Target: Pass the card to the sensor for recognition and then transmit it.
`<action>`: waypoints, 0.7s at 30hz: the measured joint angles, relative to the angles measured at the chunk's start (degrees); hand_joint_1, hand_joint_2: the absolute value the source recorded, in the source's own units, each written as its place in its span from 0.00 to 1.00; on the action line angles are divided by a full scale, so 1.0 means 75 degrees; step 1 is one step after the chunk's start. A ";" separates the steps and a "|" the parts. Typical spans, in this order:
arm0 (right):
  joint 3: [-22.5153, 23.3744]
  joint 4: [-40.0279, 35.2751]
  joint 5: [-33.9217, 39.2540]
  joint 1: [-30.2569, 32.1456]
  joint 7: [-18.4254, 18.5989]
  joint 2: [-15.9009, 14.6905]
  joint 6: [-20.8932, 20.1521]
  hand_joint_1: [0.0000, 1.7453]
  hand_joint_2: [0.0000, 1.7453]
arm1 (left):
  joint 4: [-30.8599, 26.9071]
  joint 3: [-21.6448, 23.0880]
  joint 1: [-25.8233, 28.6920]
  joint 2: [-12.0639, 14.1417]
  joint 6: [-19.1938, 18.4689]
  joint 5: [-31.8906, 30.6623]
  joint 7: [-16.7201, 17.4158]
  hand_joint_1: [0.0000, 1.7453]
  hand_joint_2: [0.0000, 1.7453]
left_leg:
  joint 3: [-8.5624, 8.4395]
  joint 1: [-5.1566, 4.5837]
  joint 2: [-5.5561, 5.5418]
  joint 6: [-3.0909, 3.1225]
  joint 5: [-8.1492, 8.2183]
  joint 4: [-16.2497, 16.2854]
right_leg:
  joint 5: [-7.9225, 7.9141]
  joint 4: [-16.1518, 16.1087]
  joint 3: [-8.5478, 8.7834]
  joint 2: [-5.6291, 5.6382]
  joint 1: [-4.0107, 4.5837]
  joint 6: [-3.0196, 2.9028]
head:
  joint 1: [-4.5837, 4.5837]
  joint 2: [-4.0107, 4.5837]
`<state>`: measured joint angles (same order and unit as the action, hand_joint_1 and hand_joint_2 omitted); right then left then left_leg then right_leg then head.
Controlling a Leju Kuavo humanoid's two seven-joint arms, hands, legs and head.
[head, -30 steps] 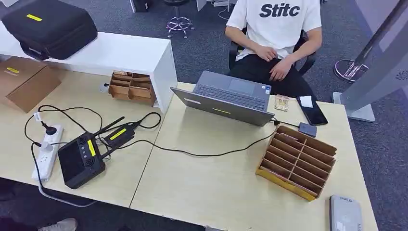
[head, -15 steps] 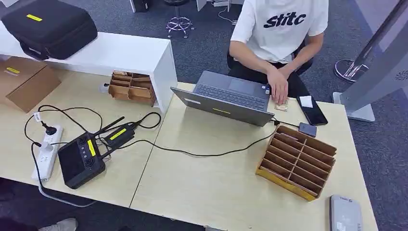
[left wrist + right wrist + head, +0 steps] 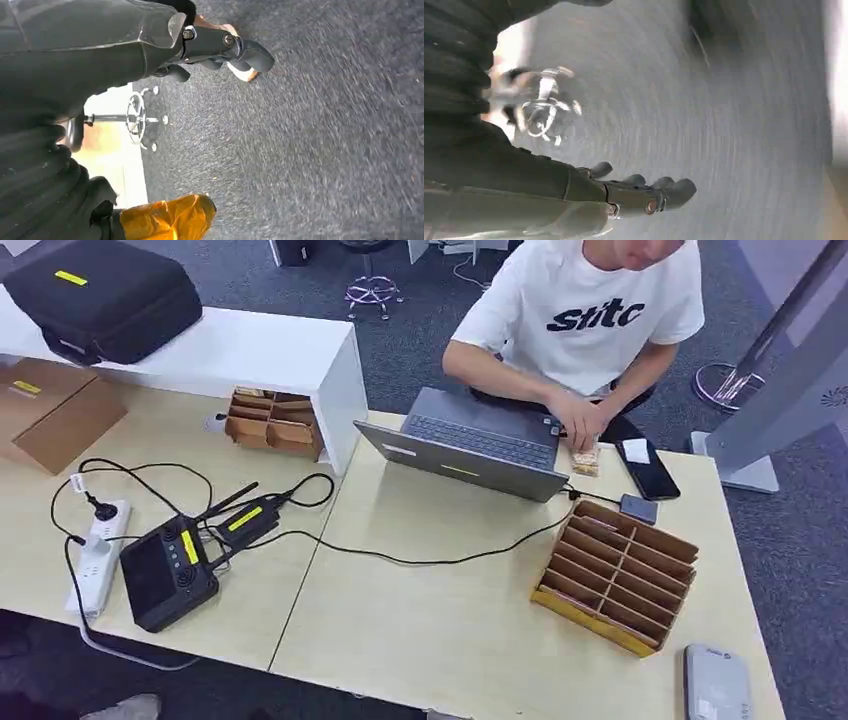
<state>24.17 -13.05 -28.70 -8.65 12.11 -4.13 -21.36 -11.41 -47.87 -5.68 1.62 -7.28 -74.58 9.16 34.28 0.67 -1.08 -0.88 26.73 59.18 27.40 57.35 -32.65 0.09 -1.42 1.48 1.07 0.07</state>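
A person in a white T-shirt [image 3: 590, 325] sits behind the table and leans over an open grey laptop [image 3: 470, 445]. One of the person's hands rests on a small tan stack [image 3: 585, 460] right of the laptop; I cannot tell if it is cards. A brown slotted card rack [image 3: 615, 575] stands at the right. A flat grey device [image 3: 718, 685] lies at the front right corner. My left hand [image 3: 210, 45] hangs over grey carpet, fingers straight, holding nothing. My right hand [image 3: 639, 192] hangs the same way, holding nothing.
A black phone with a white card on it [image 3: 645, 465] and a small grey box [image 3: 639, 508] lie near the rack. A black cable [image 3: 420, 560] crosses the table to a controller [image 3: 165, 570] and power strip [image 3: 95, 555]. A white shelf [image 3: 250, 355] carries a black case [image 3: 105, 295].
The person has leaned forward over the laptop and brought a hand down onto the small stack beside it. My right hand is moving; the things on the table have not moved.
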 joint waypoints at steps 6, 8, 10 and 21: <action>-0.0032 -0.0009 0.0110 -0.0049 0.0143 -0.0140 0.1002 0.00 1.00 | 0.0000 0.0000 -0.0015 -0.0006 0.0050 0.0090 0.0076 0.00 1.00 | 0.0001 -0.0002 0.0002 -0.0002 -0.0002 -0.0001 | 0.0000 0.0010 0.0002 0.0003 -0.0005 0.0000 | -0.0003 0.0000; -0.0032 -0.0009 0.0119 -0.0055 0.0143 -0.0140 0.2540 0.00 1.00 | 0.0000 0.0000 -0.0016 -0.0009 0.0053 0.0090 0.0076 0.00 1.00 | 0.0002 -0.0005 -0.0001 0.0000 -0.0001 0.0000 | 0.0000 0.0007 0.0004 0.0002 -0.0008 0.0000 | -0.0003 0.0000; -0.0032 -0.0009 0.0128 -0.0054 0.0146 -0.0140 0.2902 0.00 1.00 | 0.0000 0.0000 -0.0015 -0.0006 0.0079 0.0120 0.0076 0.00 1.00 | 0.0003 -0.0005 0.0001 0.0000 0.0000 0.0000 | 0.0000 0.0005 0.0004 0.0002 -0.0007 0.0001 | -0.0003 0.0000; -0.0180 0.0020 -0.0003 0.0016 0.0335 -0.0058 0.1166 0.00 1.00 | 0.0000 0.0020 -0.0028 -0.0009 -0.0046 0.0079 0.0061 0.00 1.00 | 0.0000 -0.0006 -0.0001 0.0000 0.0000 -0.0001 | 0.0001 0.0009 -0.0001 0.0000 -0.0008 0.0000 | 0.0003 0.0000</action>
<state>22.82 -12.90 -28.72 -8.53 14.62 -4.57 -12.62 -11.41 -47.71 -5.90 1.55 -7.63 -73.98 9.62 34.28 0.62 -1.09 -0.88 26.73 59.17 27.41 57.41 -32.66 0.09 -1.48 1.48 1.09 0.07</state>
